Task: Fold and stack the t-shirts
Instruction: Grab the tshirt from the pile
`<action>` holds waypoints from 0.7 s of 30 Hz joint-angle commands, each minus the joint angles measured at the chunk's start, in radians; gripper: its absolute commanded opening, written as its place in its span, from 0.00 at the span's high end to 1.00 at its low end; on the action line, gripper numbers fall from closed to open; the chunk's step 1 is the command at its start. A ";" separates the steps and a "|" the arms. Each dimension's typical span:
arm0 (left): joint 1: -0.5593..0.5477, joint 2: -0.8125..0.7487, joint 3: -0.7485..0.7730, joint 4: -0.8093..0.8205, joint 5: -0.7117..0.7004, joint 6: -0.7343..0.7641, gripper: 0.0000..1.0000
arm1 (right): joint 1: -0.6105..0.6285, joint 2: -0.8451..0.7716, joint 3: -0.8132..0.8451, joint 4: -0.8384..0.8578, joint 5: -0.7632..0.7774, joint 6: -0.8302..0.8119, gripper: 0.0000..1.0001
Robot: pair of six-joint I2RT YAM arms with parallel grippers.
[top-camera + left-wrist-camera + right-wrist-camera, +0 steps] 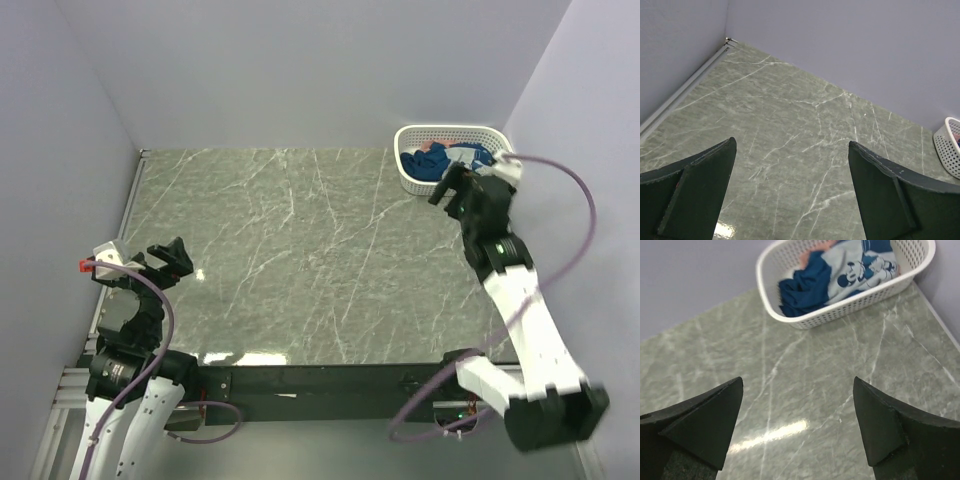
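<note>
The navy blue t-shirt [805, 287] with a white cartoon print lies crumpled in the white basket [855, 302] at the table's far right corner. A bit of the pink t-shirt [804, 257] shows under it. In the top view the navy shirt [432, 165] and the pink one [436, 147] show in the basket [405, 180]. My right gripper [449, 189] is open and empty, just in front of the basket; it also shows in the right wrist view [797, 385]. My left gripper [168, 258] is open and empty at the near left, above bare table [792, 145].
The table is green marble [290, 250], walled by pale panels at the left, back and right. A metal rail [685, 87] runs along the left edge. The basket's edge shows in the left wrist view [950, 147].
</note>
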 commanded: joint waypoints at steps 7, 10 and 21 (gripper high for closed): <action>-0.033 -0.017 0.009 0.032 0.013 0.023 0.01 | -0.029 0.474 0.237 0.133 0.129 -0.030 0.18; -0.034 -0.012 0.007 0.030 0.012 0.025 0.00 | -0.054 0.642 0.361 0.117 0.126 -0.036 0.22; -0.033 0.066 0.010 0.033 0.030 0.031 0.01 | -0.126 1.124 0.740 0.117 0.079 -0.033 0.24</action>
